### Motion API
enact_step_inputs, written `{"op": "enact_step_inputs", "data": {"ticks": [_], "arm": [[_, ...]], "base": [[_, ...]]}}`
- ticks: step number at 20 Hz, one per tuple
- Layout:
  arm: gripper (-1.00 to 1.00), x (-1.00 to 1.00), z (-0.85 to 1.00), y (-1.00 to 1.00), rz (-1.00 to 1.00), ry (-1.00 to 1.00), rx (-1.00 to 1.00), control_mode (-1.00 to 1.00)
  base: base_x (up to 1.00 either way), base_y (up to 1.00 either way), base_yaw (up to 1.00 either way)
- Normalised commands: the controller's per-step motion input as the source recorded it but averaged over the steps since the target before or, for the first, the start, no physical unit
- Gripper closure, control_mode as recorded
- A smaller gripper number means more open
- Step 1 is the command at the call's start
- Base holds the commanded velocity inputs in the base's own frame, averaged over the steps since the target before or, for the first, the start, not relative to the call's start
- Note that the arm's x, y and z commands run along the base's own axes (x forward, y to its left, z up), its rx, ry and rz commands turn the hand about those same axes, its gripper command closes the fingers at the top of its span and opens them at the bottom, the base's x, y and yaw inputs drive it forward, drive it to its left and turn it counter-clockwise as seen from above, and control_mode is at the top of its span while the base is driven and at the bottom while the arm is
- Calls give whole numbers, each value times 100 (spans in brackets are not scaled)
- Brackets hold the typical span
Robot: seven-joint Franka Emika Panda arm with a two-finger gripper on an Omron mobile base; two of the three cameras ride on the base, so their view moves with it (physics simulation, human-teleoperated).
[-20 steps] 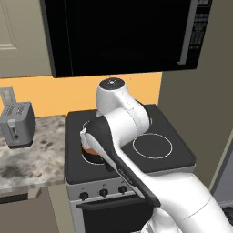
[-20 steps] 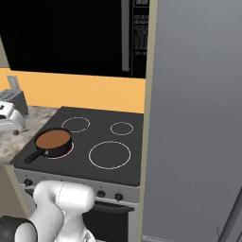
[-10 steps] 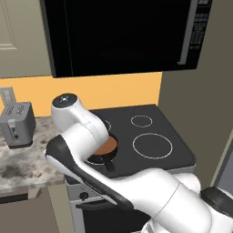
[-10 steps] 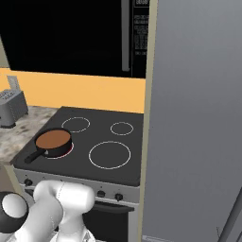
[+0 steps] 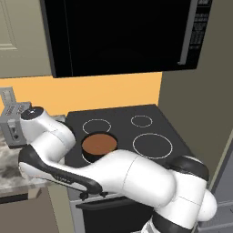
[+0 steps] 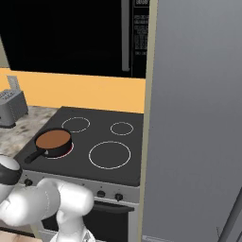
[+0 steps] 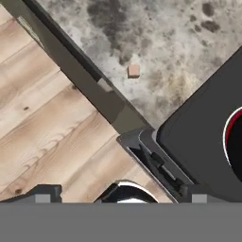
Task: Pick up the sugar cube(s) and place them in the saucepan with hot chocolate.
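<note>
Arm has swung left off the stove (image 5: 123, 119) over the counter (image 7: 160, 42), claw wide and empty, sugar cube (image 7: 134, 71) sits on the speckled top near its edge, saucepan (image 5: 98, 146) waits on front-left burner, so pickup comes next.

One sugar cube (image 7: 134, 71) on one mottled table (image 7: 189, 42). One saucepan with hot chocolate (image 6: 53, 142), one handle. One stove (image 6: 94, 142): four burner rings, counting the one under the pan. One toaster (image 6: 10, 108). One microwave (image 5: 123, 32) overhead. One tall grey fridge (image 6: 198, 118). Two dark fingers (image 7: 45, 193).
</note>
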Motion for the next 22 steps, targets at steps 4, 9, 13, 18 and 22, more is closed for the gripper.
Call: {"op": "enact_step_inputs", "data": {"ticks": [4,9,13,18,22], "arm": [[-100,49,-70,39,23,5,0,-100],[-100,56,-36,16,7,0,0,-100],[-100,47,-13,3,-1,5,-1,-100],[-100,44,-26,15,-8,9,-4,-100],[-100,28,-15,29,-11,4,-8,-100]], "base": [[0,0,0],[0,0,0],[0,0,0],[0,0,0],[0,0,0]]}}
